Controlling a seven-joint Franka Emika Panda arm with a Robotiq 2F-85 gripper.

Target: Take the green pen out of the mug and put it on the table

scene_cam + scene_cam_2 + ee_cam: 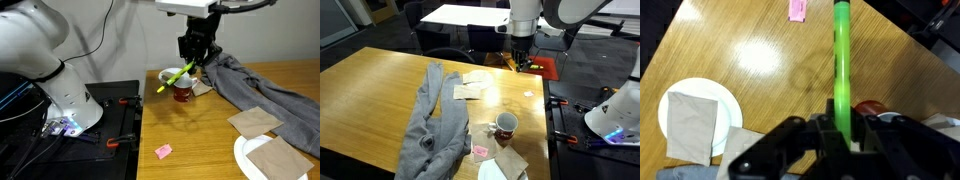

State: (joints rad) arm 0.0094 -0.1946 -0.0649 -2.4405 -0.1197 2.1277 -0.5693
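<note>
The pincer (843,128) is closed on one end of the green pen (842,60), with the jaws pressing the barrel from both sides. The rest of the shaft sticks out free ahead of it. In an exterior view the pen (177,74) slants down and away from the pincer, in the air above the table to one side of the mug (183,92), apparently clear of the rim.

The pen looks light, stiff and smooth, so it probably needs little force. A round, glossy barrel held near its end may swivel or slide between the pads. A grip nearer the middle would likely be steadier.

Bare table (750,60) lies below the free end. A pink packet (797,9) sits farther out, and a white plate (668,105) off to one side.
</note>
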